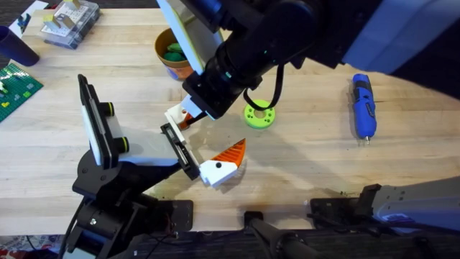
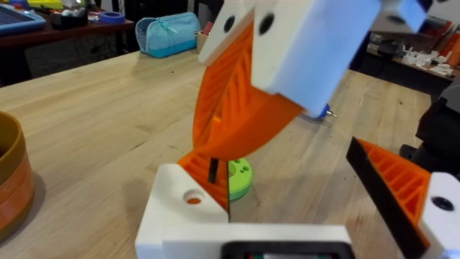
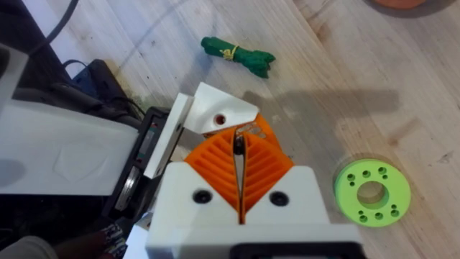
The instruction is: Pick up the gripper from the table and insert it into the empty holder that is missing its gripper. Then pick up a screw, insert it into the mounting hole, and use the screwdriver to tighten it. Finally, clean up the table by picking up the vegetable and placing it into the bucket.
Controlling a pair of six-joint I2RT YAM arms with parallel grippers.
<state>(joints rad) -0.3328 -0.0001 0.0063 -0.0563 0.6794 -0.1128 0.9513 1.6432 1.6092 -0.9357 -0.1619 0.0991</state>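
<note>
The gripper, a white block with an orange ribbed finger, sits at the far end of the black holder bar; its twin sits at the near end. They are far apart, so my left gripper is open. The block's mounting hole faces up. My right gripper hangs just above that block, shut on a small black screw pointing down near the hole. The blue screwdriver lies at the right. A green vegetable bundle lies on the table. The bucket stands behind.
A green ring with holes lies just right of the right gripper. The bucket holds green items. A clear parts box, a dark cup and a green baseplate sit at the far left. Cables run along the front edge.
</note>
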